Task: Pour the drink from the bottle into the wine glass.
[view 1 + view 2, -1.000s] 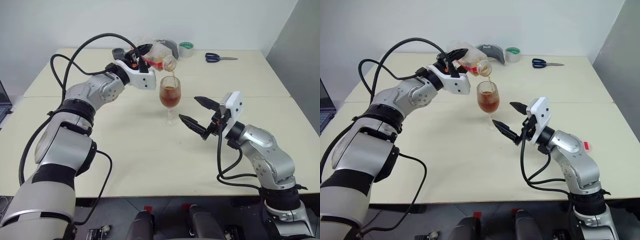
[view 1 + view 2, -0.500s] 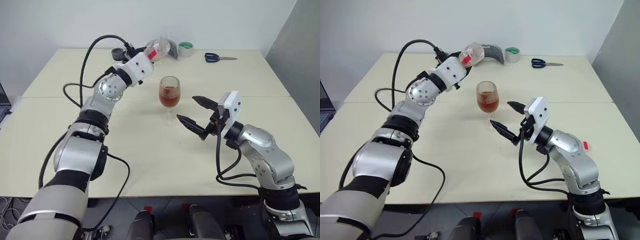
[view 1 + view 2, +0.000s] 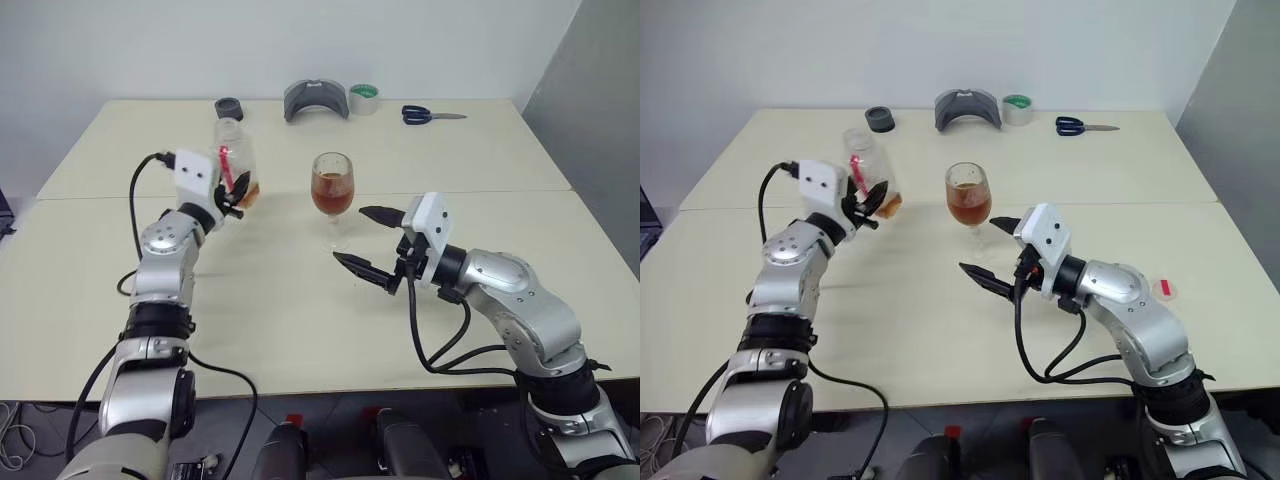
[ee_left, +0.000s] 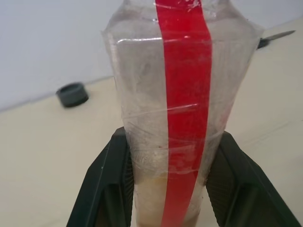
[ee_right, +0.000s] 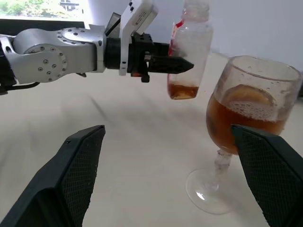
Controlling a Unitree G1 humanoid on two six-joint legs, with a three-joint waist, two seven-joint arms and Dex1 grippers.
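Bottle (image 3: 233, 160) stands upright, uncapped, clamped low on its body by the left end effector (image 3: 238, 190), held beside the glass (image 3: 332, 186) and apart from it; thin plastic, nearly empty with only a little drink (image 5: 182, 91) left, so probably light and easily crushed; grip mid-body, gently. Glass holds most of the drink, top-heavy and fragile on the surface (image 3: 300, 300); best taken at the stem; right end effector (image 3: 375, 245) waits near it, fingers wide apart.

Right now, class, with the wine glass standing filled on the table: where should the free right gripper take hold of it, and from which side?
Probably the stem of the wine glass, from the robot's right. The bowl is round and holds the drink; the stem is thin, upright and bare. The right gripper already sits beside it, jaws open.
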